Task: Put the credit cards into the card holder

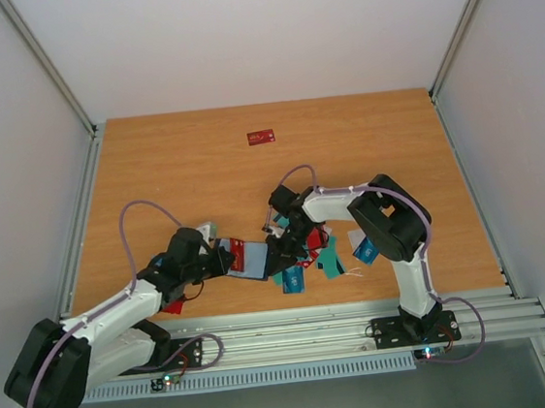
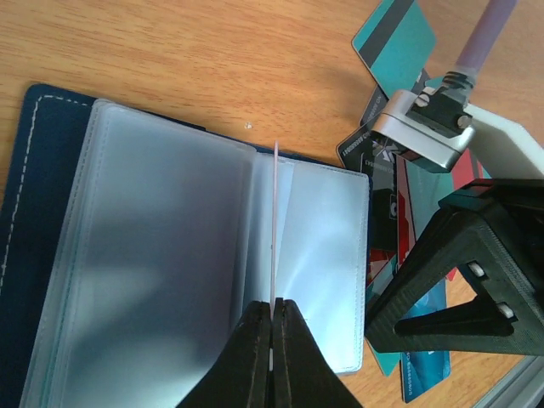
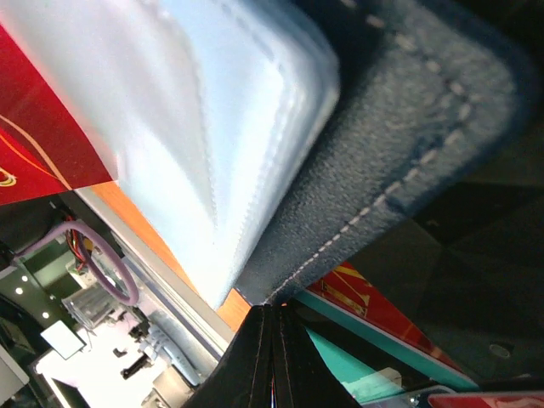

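Holder [image 2: 170,255], open at table's [image 1: 201,172] near middle: clamping cover edge [image 3: 408,170] in closed right gripper [image 3: 274,313], pinching one red card [image 2: 275,212] upright in closed left gripper [image 2: 274,308]; easing it open slowly, avoiding tearing.

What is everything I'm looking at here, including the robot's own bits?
table: one, orange-brown wood, under everything.
card holder: one, navy with clear sleeves, lying open at near middle.
lone card: one, red, far middle.
card pile: several overlapping, count unclear; teal, blue, red; right of the holder.
left arm, right arm: black and white, near edge.
left fingers: black, shut on one red card.
right fingers: black, shut on the holder's navy cover edge.
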### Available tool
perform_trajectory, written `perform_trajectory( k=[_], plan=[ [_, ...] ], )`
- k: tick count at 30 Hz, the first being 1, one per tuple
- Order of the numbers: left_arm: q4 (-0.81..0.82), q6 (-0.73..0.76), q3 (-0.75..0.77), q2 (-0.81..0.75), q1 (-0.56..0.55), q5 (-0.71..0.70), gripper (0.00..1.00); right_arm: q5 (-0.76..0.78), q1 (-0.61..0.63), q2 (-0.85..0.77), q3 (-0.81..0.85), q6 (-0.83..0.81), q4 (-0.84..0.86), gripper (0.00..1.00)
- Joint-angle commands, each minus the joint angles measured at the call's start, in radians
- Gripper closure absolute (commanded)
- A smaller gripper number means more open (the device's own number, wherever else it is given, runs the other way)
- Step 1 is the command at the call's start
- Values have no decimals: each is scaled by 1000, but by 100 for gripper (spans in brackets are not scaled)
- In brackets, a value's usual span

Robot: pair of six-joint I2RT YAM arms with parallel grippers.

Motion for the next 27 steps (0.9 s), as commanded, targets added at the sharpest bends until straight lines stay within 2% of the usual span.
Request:
perform_trajectory(
  k=[1, 8, 16, 20, 24, 27],
  plan=[
    [-52, 43, 22, -45, 9, -17, 100, 38, 30, 83, -28, 51, -44, 98],
    [56, 58, -4, 19, 10, 5, 100, 38, 30, 91, -12, 51, -56, 97],
    [45, 125, 25, 59, 28, -13, 100, 44, 29, 90, -15, 49, -69, 98],
    [50, 137, 35, 82, 31, 49, 100, 48, 29, 92, -7, 49, -76, 98],
    [64, 144, 11, 61, 32, 83, 100, 47, 29, 100, 3, 53, -78, 98],
    [51, 149, 8, 13, 32, 37, 100, 47, 31, 102, 6, 54, -79, 98]
  ],
)
